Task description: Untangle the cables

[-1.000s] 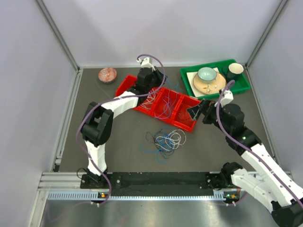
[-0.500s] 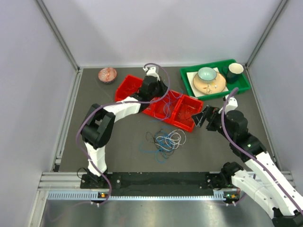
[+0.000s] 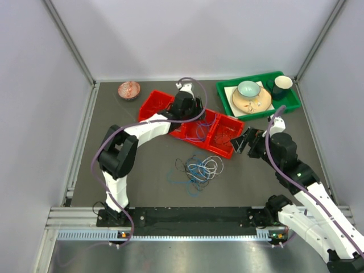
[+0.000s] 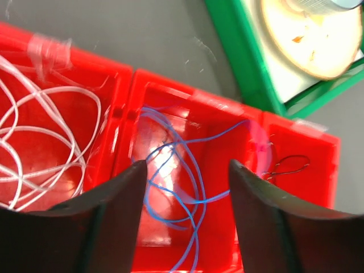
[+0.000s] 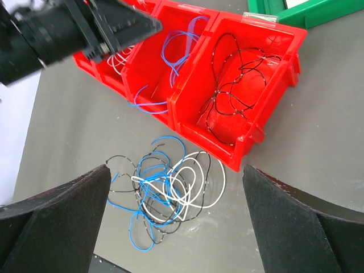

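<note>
**Cables (image 3: 198, 169) lie knotted on table as two open grippers hover by red tray**

A loose knot of blue, white and black cables sits mid-table on the dark table (image 3: 142, 182), a little way in from the near edge where both arm bases are bolted. Just beyond the knot and to its right, the right gripper (image 5: 176, 168) hangs above the table with its fingers spread wide and nothing between them. Its camera looks down on the knot and on the red tray's near wall.

The red tray (image 3: 152, 104) lies slantwise behind the knot, toward the far side of the table, and is split into compartments. Black cables (image 5: 239, 85) fill its right-end compartment. Blue cables (image 4: 176, 176) coil in the one beside it, and white cables (image 4: 40, 142) loop in the next one to the left. The left gripper (image 4: 186, 170) hovers over the blue compartment with its jaws apart, gripping nothing. The blue strands lie below it on the tray floor.

Farther back, toward the far right corner, a green tray (image 3: 223, 95) carries a plate (image 3: 250, 101) with a pale blue bowl (image 3: 248, 89) on it and a dark cup (image 3: 281, 84) beside it. A reddish patterned bowl (image 3: 129, 89) stands near the far edge, close to the red tray's left end.
</note>
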Motion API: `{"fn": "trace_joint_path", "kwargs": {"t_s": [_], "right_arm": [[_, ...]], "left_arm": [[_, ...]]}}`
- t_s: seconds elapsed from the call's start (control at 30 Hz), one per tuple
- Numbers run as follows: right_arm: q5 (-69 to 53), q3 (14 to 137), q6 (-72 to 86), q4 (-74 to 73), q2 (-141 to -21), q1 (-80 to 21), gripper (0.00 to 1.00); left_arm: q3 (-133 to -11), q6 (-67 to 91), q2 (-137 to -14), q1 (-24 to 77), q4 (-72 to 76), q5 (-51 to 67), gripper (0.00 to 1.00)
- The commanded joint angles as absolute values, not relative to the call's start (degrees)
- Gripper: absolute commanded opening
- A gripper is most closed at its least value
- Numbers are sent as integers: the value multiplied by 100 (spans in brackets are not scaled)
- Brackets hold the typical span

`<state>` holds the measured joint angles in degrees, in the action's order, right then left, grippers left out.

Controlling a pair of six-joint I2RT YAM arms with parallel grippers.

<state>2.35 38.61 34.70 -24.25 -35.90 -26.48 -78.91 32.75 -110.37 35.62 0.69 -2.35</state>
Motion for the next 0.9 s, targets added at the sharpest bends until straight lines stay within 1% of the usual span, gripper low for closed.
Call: {"fn": "trace_joint_path", "kwargs": {"t_s": [0.0,0.03,0.13,0.3,0.37,0.47,0.5,0.57,0.6,0.7,0.77,0.8,0.87], "right_arm": [[264,3823,3489,-2356,-3516,-2628,97],[264,3806,3515,-2364,-3507,-2628,97],[246,3744,3559,-2347,-3550,-2619,97],[228,3718,3586,-2329,-3595,-2628,97],[220,3718,3586,-2329,-3568,-2619,97],[202,3692,3603,-2329,-3594,-2628,97],[176,3683,3612,-2320,-3595,-2628,97],[141,3665,3621,-2294,-3638,-2628,97],[132,3648,3621,-2277,-3656,-2628,97],[36,3630,3656,-2180,-3779,-2628,97],[18,3630,3683,-2136,-3797,-2628,97],[18,3621,3700,-2118,-3788,-2619,97],[26,3604,3691,-2101,-3797,-2619,97]], "left_arm": [[-8778,3041,-11048,3551,-544,-219,75],[-8876,3041,-11074,3551,-867,-220,78],[-9061,3067,-10978,3559,-1177,-141,80],[-8869,3032,-10434,3647,-1379,-26,80],[-8720,2962,-10205,3770,-1694,-201,80],[-8149,2883,-9704,3893,-1924,-535,78],[-7739,2839,-9433,3937,-1968,-571,77],[-7315,2559,-9177,4086,-1916,-668,77],[-6947,2401,-8984,4130,-1786,-903,77],[-6785,1795,-9008,4245,-2055,-1221,77],[-6785,1381,-9140,4280,-2337,-1187,74],[-6785,1180,-9184,4289,-2338,-1256,73],[-6742,1029,-9307,4289,-2207,-1266,72]]}}
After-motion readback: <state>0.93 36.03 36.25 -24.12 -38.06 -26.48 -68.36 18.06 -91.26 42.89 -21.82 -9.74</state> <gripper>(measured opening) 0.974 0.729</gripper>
